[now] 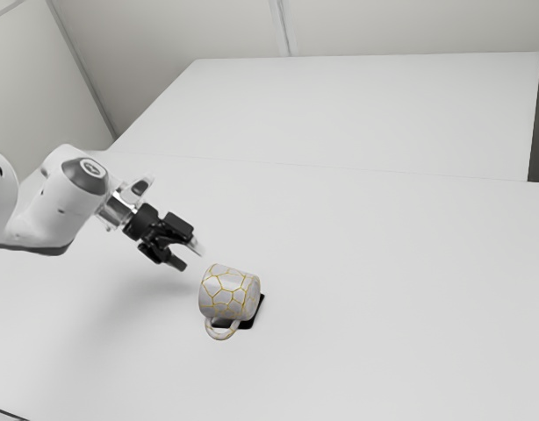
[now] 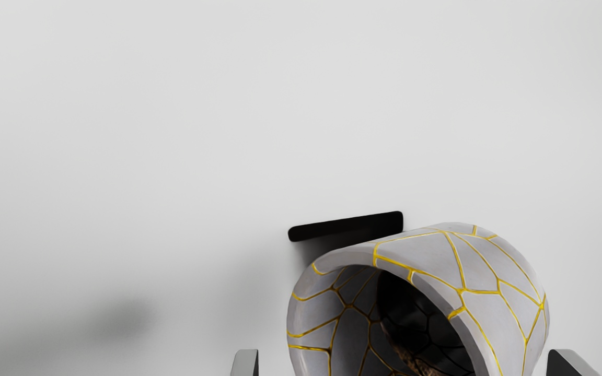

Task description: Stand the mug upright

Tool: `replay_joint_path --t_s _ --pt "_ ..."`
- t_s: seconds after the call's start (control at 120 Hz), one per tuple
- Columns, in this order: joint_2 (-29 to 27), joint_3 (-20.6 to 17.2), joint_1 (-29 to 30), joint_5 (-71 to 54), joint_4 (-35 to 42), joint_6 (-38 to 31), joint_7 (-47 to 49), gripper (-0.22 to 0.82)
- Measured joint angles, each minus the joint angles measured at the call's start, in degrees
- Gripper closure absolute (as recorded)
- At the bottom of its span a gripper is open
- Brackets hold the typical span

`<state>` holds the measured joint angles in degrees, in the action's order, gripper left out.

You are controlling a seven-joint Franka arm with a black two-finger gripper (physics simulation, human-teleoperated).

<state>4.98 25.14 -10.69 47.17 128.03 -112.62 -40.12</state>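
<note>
The mug (image 1: 227,291) lies on its side on the white desk (image 1: 384,307), its mouth turned toward the pincer (image 1: 189,255). The pincer is open, its two fingertips spread wide, and in the wrist view they stand on opposite sides of the mug, with bare desk showing between the mug's wall and one fingertip. In the exterior view the pincer hangs above the desk, just off the mug toward that view's upper left, at the end of the white arm (image 1: 63,197), which reaches in from the exterior view's left and slants downward.

The mug is pale grey with a net of yellow-gold lines, outside and in; its inside runs dark, with a rough brownish patch (image 2: 418,363) deep within. Its handle (image 1: 221,332) sticks out toward the bottom of the exterior view. A flat black rectangular object (image 2: 345,225) with rounded corners lies by the mug, which partly hides it; I cannot tell whether the two touch.
</note>
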Motion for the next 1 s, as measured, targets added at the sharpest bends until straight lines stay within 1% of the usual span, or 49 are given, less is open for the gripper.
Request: replay_joint_path --t_s 0.392,0.725,1.0 --pt "0.24 0.24 -1.54 7.29 2.83 0.9 -4.17 0.0" --pt "-0.53 0.5 -2.25 8.79 5.47 2.41 -6.64 0.0" --pt "-1.63 0.52 -4.33 10.04 7.27 2.93 -7.97 0.0"
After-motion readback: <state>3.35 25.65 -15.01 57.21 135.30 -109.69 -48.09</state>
